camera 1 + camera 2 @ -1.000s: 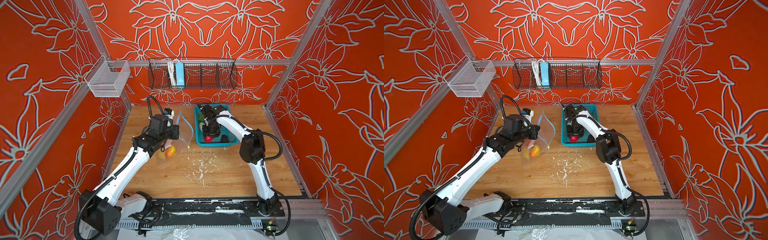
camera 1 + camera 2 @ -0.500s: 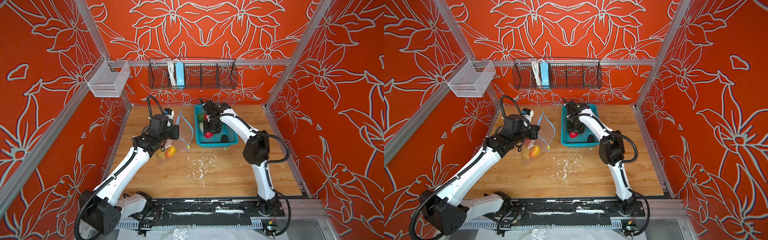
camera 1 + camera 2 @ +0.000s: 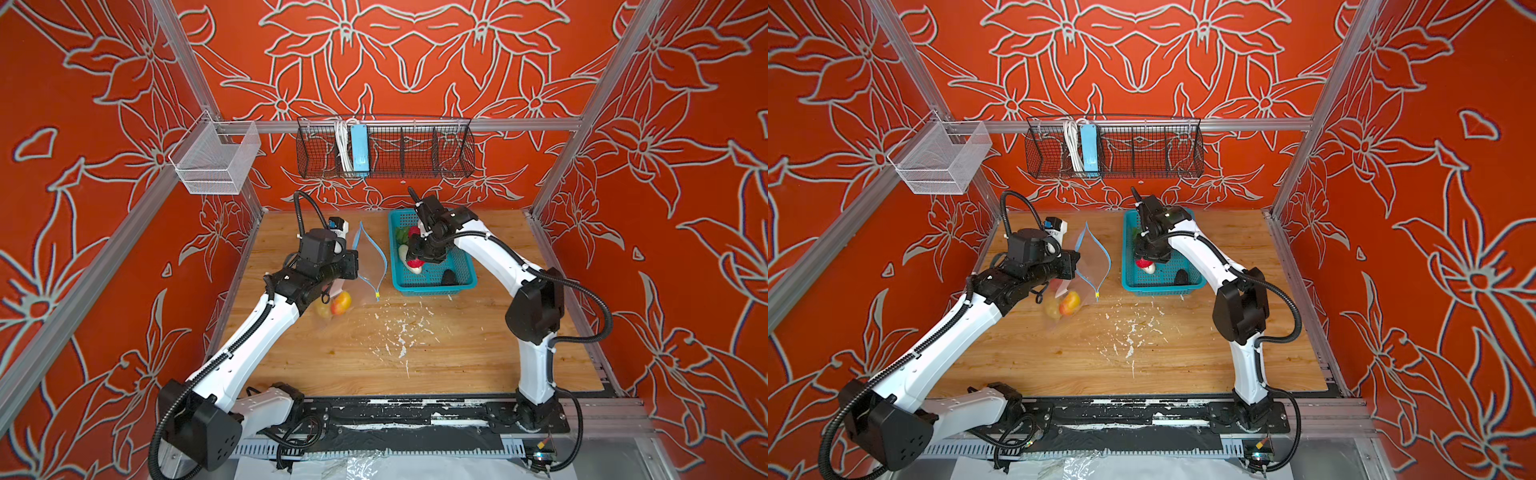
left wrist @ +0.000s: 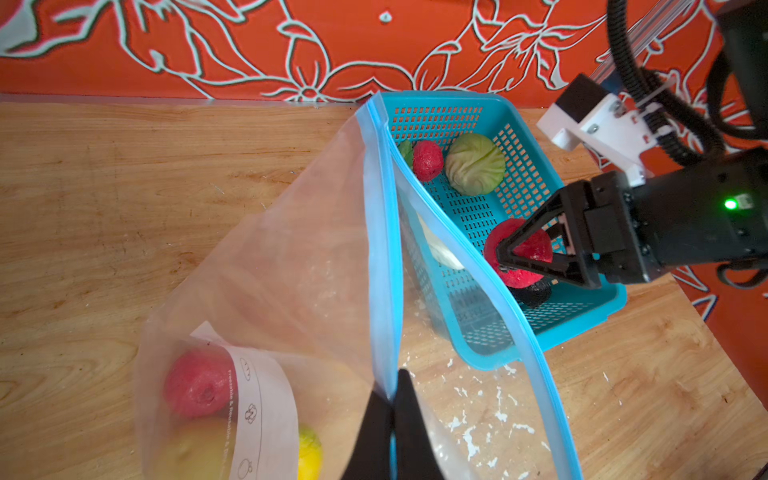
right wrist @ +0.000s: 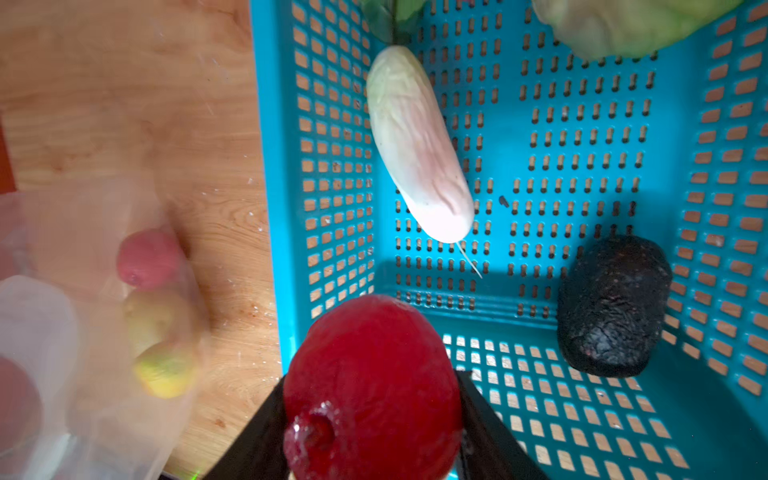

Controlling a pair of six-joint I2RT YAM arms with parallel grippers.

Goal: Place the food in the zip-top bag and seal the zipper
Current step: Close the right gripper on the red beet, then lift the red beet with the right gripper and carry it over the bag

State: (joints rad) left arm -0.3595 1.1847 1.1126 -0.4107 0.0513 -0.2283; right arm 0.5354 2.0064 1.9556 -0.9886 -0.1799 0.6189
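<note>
Right tool clamped on a red berry over the teal basket, left tool pinched shut on the zipper of the zip-top bag at the basket's 9 o'clock on the table; risk of the berry catching the slack, narrow mouth and dropping outside.

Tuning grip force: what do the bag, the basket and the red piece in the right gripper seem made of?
Zip-top bag: thin clear plastic film, glossy and creased; the wooden table shows through. Basket: rigid moulded teal plastic, smooth, with regular slots. Red berry: mostly matte, finely textured skin, perhaps foam or soft rubber; the look leaves that open.
</note>
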